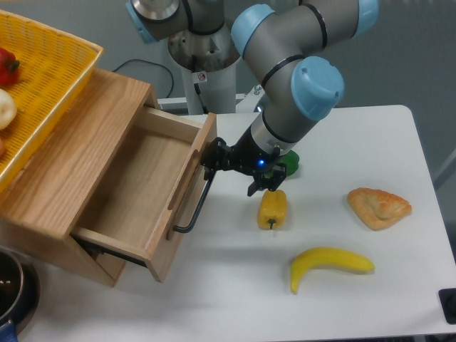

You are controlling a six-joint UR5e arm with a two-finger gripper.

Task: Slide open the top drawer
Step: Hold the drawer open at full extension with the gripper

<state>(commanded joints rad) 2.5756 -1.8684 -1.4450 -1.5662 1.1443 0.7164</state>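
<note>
So the top drawer (135, 192) is already hanging well out of the cabinet (68, 171) on the left side of the table, and you can see straight down into it: bare wood, nothing inside. The gripper (214, 160) is right at the far end of the black bar handle (194, 206), up against the drawer front. Looks to me like the fingers are at that end of the bar, but the dark parts all blur together, so I honestly can't tell whether the jaws are clamped on it or just sitting apart next to it.

If there's any travel left, I'd say keep the pull dead straight along the drawer's run. Pulling on the bar at one end rather than the middle is the sort of thing that could twist a drawer in its box and make it bind, so slow and even is the way. Also worth stopping before it drops out the front, since a lot of it is already overhanging.

Rest of the scene: white table (399, 271), with a yellow pepper (272, 209) just right of the gripper, something green (292, 162) half hidden behind the arm, a banana (328, 265) nearer the front, and a pastry-looking thing (378, 207) off to the right. A yellow basket (50, 60) sits on top of the cabinet with some produce at its left edge. Dark pot (11, 288) in the near-left corner. Grey wall behind.
</note>
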